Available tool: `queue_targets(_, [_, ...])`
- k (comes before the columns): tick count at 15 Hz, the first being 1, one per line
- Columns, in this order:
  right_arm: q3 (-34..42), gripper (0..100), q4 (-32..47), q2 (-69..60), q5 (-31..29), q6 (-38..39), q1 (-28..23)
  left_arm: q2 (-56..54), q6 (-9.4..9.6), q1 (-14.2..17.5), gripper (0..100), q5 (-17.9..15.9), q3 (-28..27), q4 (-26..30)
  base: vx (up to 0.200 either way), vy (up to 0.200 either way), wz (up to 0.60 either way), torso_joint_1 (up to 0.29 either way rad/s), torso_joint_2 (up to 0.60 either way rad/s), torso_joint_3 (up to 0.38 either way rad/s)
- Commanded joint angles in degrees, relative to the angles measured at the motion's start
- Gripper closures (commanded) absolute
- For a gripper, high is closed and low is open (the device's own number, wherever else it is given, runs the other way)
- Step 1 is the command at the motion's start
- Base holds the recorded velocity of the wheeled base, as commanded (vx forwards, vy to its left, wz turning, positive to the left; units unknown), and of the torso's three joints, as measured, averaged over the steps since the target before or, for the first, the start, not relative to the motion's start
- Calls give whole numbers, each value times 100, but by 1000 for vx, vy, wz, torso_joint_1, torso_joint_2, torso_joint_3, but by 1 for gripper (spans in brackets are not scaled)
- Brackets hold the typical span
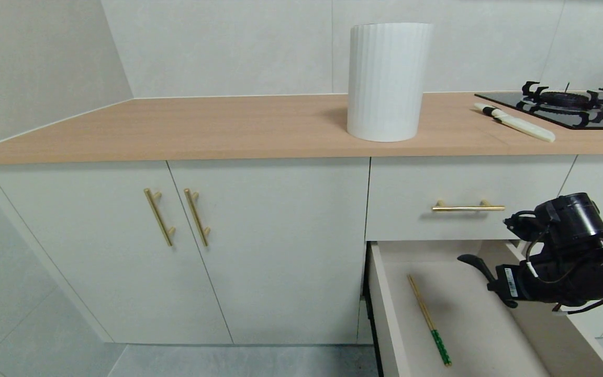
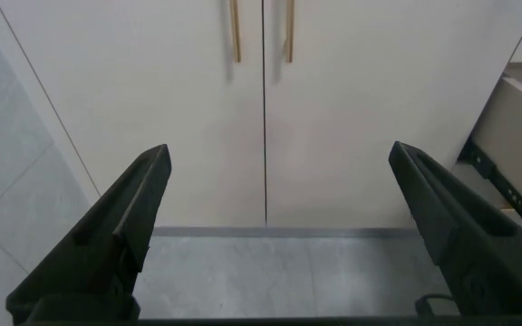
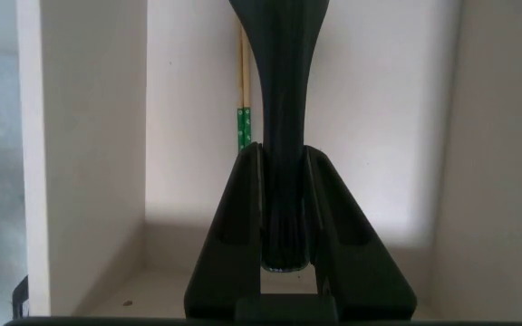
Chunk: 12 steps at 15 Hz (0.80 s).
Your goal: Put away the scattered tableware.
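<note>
Nearest, over the open drawer [image 1: 385, 314]: right gripper [image 1: 501, 283], pressed shut on a slim black utensil [image 1: 473, 262]. Handle pinched between the pads, broader end poking out past the fingertips toward the drawer's back. Cannot tell whether spoon or ladle. Hanging above the drawer's floor on its right half, apparently not touching it.

Inside the drawer, nearer its left wall: chopsticks [image 1: 427, 319] with green ends, lying lengthwise, stowed by the look of it.

Step in hand, judging from this: laying the utensil in the drawer. To do it well:
- Lower until the broad end is just above the drawer's floor before spreading the fingers, to avoid a drop and a bounce.
- Keep it lengthwise, beside the chopsticks and to their right, not across them.
- Stay off the drawer's right wall.
- Lift straight up afterwards, so as not to drag the handle along.

Directly above the drawer: a closed drawer front with a brass handle [image 1: 468, 208]. Higher still, the countertop [image 1: 202, 125]:
- A white knife [image 1: 516, 123] lying above the drawer's right side, beside the hob [image 1: 568, 104]; probably next to put away.
- A white ribbed canister [image 1: 385, 81] standing above the drawer's left edge.

Left of the drawer: two shut cabinet doors [image 1: 176, 246]. Facing them, low down: left gripper [image 2: 279, 158], spread wide, holding nothing.
</note>
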Motion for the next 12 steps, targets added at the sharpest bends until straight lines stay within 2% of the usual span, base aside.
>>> queue_targets(1, [-8, 100, -2, 124, -7, -12, 14, 9, -7, 0, 0, 2, 0, -1, 0, 0, 0, 0, 0, 0])
queue_targets(2, [1, 100, -2, 177, -16, -65, 49, 9, 2, 0, 0, 2, 0, -1, 0, 0, 0, 0, 0, 0])
queue_targets(5, [62, 100, -275, 889, -851, -232, 383, 9, 2, 0, 0, 2, 0, -1, 0, 0, 0, 0, 0, 0])
queue_targets(10, [493, 100, -2270, 2260, -991, -153, 418, 9, -7, 0, 0, 2, 0, -1, 0, 0, 0, 0, 0, 0])
queue_targets(12, [458, 100, -2586, 2700, -1220, -56, 462, 9, 2, 0, 0, 2, 0, -1, 0, 0, 0, 0, 0, 0])
